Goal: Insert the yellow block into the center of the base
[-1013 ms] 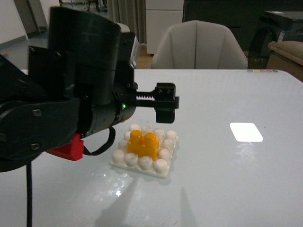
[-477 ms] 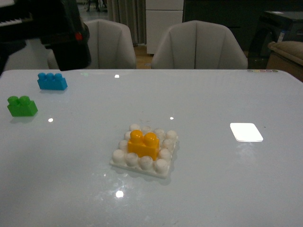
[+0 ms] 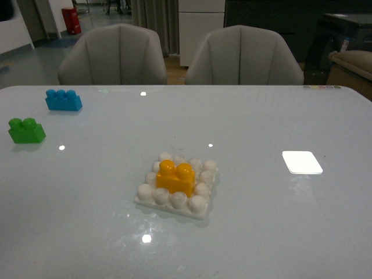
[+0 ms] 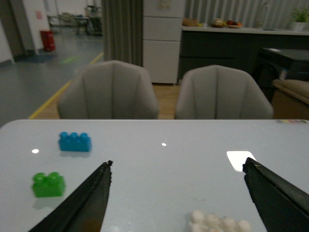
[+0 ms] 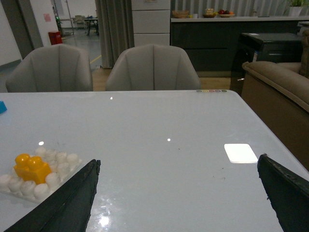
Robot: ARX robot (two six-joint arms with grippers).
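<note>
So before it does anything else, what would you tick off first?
1. yellow block seated on the base: ok, it stands in the middle, ringed by white studs.
2. Block pressed fully down: cannot tell.
3. left pincer empty and open: ok, nothing between its fingers.
4. right pincer empty and open: ok.
5. Both arms away from the base: ok, only a bit of one shows in the front view, at the top left corner.
6. green brick and blue brick out of the way: ok, far off to the left of the base.
</note>
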